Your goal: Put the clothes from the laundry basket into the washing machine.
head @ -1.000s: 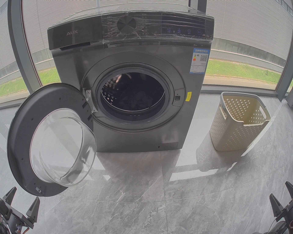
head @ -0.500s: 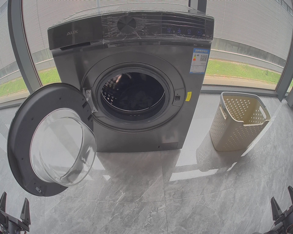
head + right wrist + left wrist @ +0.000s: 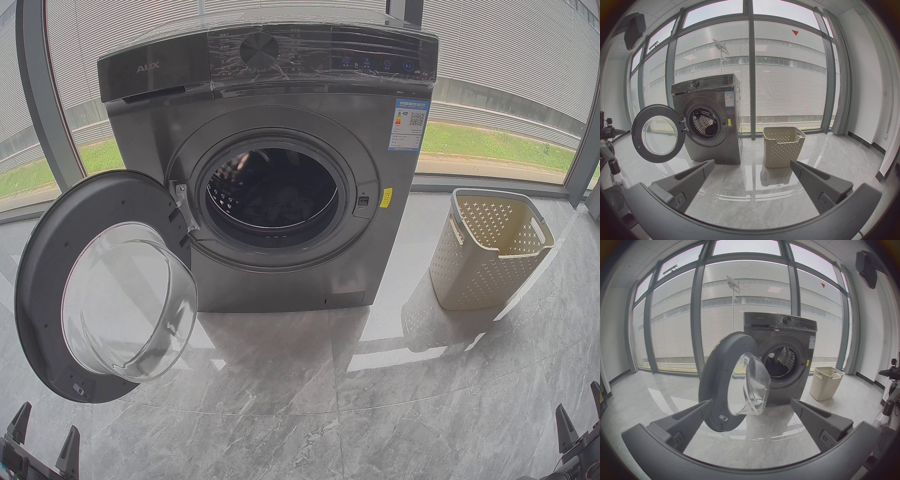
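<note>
Left gripper point(image 3: 47, 426): fingers spread, grasping nothing, near the open door point(image 3: 50, 294). Clothes point(image 3: 281, 201) lie inside the washing machine point(image 3: 275, 112) drum. Laundry basket point(image 3: 465, 262) stands beside it. Right gripper point(image 3: 578, 403): fingers spread. Loading appears complete; next, check the basket.

Washing machine point(image 3: 269, 294): grey metal-look body, smooth satin sheen. Control panel point(image 3: 162, 65): glossy black, partly wrapped in crinkled clear film. Door point(image 3: 50, 269): smooth matt dark grey rim. Door bowl point(image 3: 125, 306): clear and glossy, glass or plastic, can't tell. Drum point(image 3: 222, 194): shiny perforated metal. Cloth point(image 3: 706, 120) inside it: soft, patterned. Laundry basket point(image 3: 490, 262): cream plastic, matt, perforated walls. Floor point(image 3: 375, 406): polished grey marble-look tile, mirror-glossy. Left gripper point(image 3: 750, 402) and right gripper point(image 3: 751, 162): matt dark grey, plastic-look.
</note>
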`<state>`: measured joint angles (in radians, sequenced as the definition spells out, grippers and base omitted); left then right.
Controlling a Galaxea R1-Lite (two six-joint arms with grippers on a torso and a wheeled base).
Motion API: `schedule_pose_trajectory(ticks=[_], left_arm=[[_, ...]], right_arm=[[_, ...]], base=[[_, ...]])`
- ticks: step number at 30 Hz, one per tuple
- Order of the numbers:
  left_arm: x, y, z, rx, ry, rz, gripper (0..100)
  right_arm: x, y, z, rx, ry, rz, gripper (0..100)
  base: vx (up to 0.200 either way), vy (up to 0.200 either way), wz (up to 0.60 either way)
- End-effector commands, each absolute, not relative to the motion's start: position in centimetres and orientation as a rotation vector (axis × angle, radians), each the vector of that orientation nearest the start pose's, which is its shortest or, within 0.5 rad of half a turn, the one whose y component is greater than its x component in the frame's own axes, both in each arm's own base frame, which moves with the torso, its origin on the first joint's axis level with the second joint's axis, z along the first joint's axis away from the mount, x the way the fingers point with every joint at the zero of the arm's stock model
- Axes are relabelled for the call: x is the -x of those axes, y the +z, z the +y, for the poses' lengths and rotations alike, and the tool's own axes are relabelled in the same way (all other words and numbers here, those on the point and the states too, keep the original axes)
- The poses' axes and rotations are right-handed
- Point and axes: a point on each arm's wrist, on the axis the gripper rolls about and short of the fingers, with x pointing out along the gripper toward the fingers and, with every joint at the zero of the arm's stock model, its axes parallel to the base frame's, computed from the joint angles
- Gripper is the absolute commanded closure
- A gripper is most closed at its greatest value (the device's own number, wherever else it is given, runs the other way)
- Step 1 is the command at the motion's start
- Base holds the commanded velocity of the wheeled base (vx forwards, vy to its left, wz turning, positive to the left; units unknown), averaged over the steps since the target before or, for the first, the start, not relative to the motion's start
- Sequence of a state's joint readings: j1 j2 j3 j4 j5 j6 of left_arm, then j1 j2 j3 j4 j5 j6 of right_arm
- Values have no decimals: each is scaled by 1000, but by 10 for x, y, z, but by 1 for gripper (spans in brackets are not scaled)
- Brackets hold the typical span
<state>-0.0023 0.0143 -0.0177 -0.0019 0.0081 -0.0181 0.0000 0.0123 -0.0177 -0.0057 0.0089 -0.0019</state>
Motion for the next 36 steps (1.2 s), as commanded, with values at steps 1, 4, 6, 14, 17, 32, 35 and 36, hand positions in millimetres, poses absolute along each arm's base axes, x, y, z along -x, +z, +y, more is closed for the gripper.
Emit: schedule_pose_trajectory(ticks=[1, 4, 6, 14, 17, 32, 35, 36], left_arm=[[23, 76, 1, 32, 28, -2, 0], [23, 76, 1, 32, 28, -2, 0], [23, 76, 1, 32, 28, -2, 0], [23, 76, 1, 37, 26, -2, 0], [23, 76, 1, 35, 26, -2, 0], [23, 76, 1, 35, 26, -2, 0], [23, 76, 1, 37, 26, -2, 0], [23, 76, 1, 37, 26, -2, 0]], right_arm=[[22, 76, 0, 2, 9, 5, 0], [22, 76, 0, 2, 9, 5, 0], [22, 76, 0, 2, 9, 5, 0], [22, 76, 0, 2, 11, 5, 0], [22, 76, 0, 2, 9, 5, 0], [22, 76, 0, 2, 9, 6, 0], [22, 76, 0, 2, 5, 5, 0], [22, 76, 0, 2, 5, 5, 0]], base=[[0, 0, 0], [0, 0, 0], [0, 0, 0], [0, 125, 0], [0, 200, 0], [-80, 0, 0], [0, 0, 0], [0, 0, 0]])
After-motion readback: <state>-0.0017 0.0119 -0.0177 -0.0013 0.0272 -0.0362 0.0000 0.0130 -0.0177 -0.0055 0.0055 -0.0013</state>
